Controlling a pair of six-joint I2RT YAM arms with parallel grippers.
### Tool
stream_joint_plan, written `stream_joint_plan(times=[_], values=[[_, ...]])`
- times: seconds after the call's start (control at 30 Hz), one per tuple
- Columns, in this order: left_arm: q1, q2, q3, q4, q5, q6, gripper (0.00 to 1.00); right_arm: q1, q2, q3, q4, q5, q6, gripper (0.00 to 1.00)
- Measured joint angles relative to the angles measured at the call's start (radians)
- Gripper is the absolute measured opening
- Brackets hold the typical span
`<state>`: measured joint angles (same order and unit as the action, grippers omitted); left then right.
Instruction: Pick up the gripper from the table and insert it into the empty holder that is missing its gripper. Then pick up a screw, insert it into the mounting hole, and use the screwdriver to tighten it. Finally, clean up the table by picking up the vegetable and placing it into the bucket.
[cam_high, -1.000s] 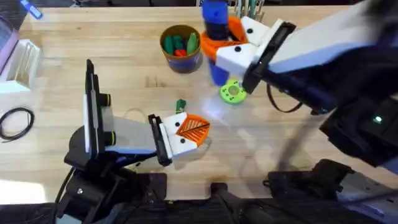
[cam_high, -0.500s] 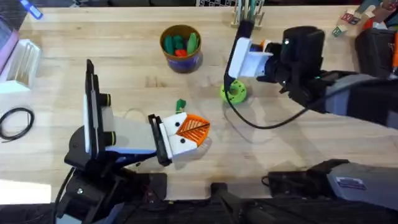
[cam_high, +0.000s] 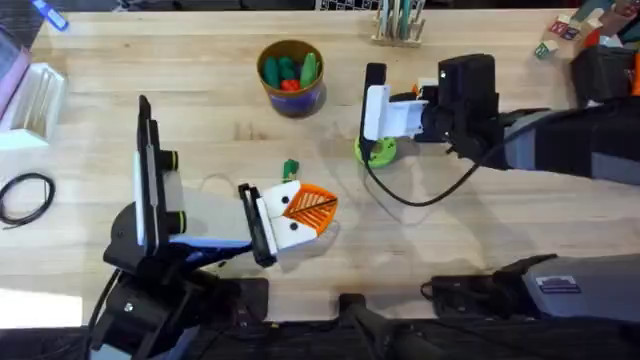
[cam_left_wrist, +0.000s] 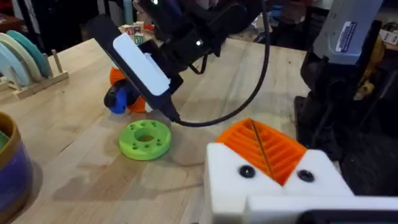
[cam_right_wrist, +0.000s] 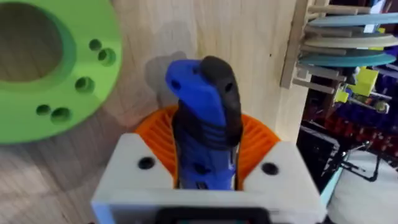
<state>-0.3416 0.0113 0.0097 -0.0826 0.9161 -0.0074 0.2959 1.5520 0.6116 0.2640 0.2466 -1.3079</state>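
Overhead, the right gripper (cam_high: 372, 105) hovers just above the green disc (cam_high: 375, 150), while the left gripper (cam_high: 312, 208) rests low with the vegetable (cam_high: 290, 168) just beside its closed fingers and the bucket (cam_high: 291, 75) farther off on the worktop (cam_high: 200, 70). Seen from the left wrist, its jaws sit closed on nothing. From the right wrist, the jaws clamp the screwdriver (cam_right_wrist: 205, 118) beside the disc.
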Motion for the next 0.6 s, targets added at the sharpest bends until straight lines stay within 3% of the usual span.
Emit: stream_joint_plan(times=[0.07, 0.17, 0.23, 0.37, 0.4, 0.53, 0.57, 0.6], values=[[0.0, 0.0, 0.0, 0.0, 0.0, 0.0, 0.015, 0.0, -0.004, 0.008, -0.021, 0.0, -0.003, 0.499], [0.0, 0.0, 0.0, 0.0, 0.0, 0.0, 0.016, 0.001, -0.011, 0.02, -0.016, 0.002, -0.006, 0.911], [0.0, 0.0, 0.0, 0.0, 0.0, 0.001, 0.08, 0.001, -0.023, 0.028, -0.028, 0.005, 0.002, 0.984], [0.0, 0.0, 0.0, 0.0, 0.0, 0.0, 0.138, 0.008, -0.041, 0.026, -0.053, 0.016, 0.054, 0.989], [0.0, 0.0, 0.0, 0.0, 0.0, 0.004, 0.198, 0.011, -0.05, 0.022, -0.06, 0.017, 0.073, 0.989], [0.0, 0.0, 0.0, 0.0, 0.0, 0.004, 0.827, 0.02, -0.113, 0.005, -0.078, 0.018, 0.175, 0.989], [0.0, 0.0, 0.0, 0.0, 0.0, 0.002, 0.936, 0.02, -0.138, 0.004, -0.078, 0.018, 0.21, 0.989], [0.0, 0.0, 0.0, 0.0, 0.0, 0.002, 0.975, 0.02, -0.166, 0.004, -0.081, 0.018, 0.249, 0.989]])
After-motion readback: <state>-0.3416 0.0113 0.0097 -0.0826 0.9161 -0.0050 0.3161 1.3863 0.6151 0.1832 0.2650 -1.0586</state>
